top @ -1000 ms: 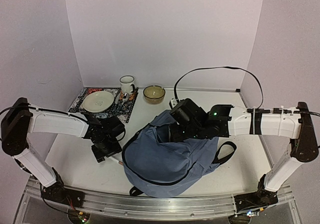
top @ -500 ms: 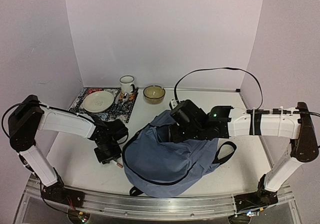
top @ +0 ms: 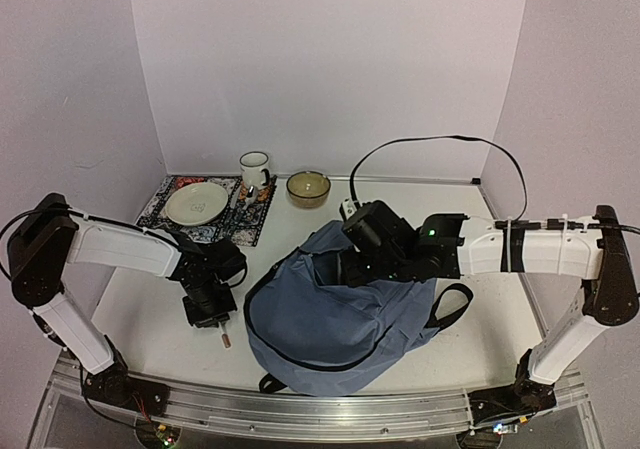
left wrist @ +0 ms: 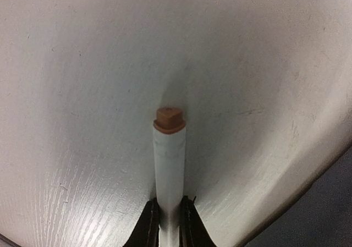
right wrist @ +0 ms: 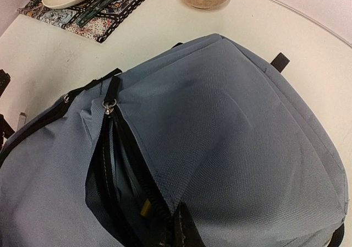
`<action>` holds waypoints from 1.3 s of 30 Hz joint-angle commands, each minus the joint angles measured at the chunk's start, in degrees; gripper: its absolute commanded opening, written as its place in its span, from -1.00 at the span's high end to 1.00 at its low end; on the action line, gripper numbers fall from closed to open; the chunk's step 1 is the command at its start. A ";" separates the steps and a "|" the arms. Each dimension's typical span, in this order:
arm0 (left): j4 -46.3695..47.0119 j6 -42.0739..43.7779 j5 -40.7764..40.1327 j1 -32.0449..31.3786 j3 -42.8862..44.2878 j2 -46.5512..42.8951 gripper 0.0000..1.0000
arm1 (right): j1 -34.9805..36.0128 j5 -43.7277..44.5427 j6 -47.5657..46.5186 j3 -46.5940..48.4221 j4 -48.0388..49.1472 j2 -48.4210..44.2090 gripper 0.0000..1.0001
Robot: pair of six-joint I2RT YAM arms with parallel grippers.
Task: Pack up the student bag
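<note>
1. The left gripper is clamped on a white marker. One dark finger presses each side of the barrel.
2. The marker's brown cap points away from the gripper. It sits low over the white worktop, near the near-left edge; whether it touches the surface cannot be told.
3. The right gripper is closed, pinching the fabric edge of the student bag beside its open zipper.
4. The bag is grey-blue with black zipper lines and straps. It lies slumped at the middle of the worktop, reaching toward the near edge, just right of the left gripper.
5. The main compartment gapes open, showing a dark inside. A metal zipper pull hangs at the top of the opening.
6. At the far-left corner lies a patterned placemat carrying a pale plate with cutlery beside it.
7. A white mug stands at the placemat's far edge.
8. A brownish bowl sits just right of the mug, along the far edge.
</note>
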 commanded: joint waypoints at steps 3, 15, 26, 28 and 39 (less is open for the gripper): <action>2.79 4.06 0.64 0.78 -1.77 -4.80 1.00 | 0.55 -0.58 -0.31 0.69 1.45 -2.44 1.00; 5.10 8.43 2.96 1.54 2.59 -18.71 1.00 | 0.54 -1.53 -0.51 1.40 1.89 -2.90 1.00; 21.91 9.11 24.53 0.58 4.64 -18.59 1.00 | 0.53 -2.44 -0.59 1.93 2.16 -2.82 1.00; 23.26 9.24 26.04 -0.37 5.98 -16.81 1.00 | 0.54 -2.53 -0.54 1.93 2.23 -2.86 1.00; 28.59 10.42 30.78 -6.39 15.24 -2.66 1.00 | 0.58 -3.39 -0.80 2.68 2.41 -2.81 1.00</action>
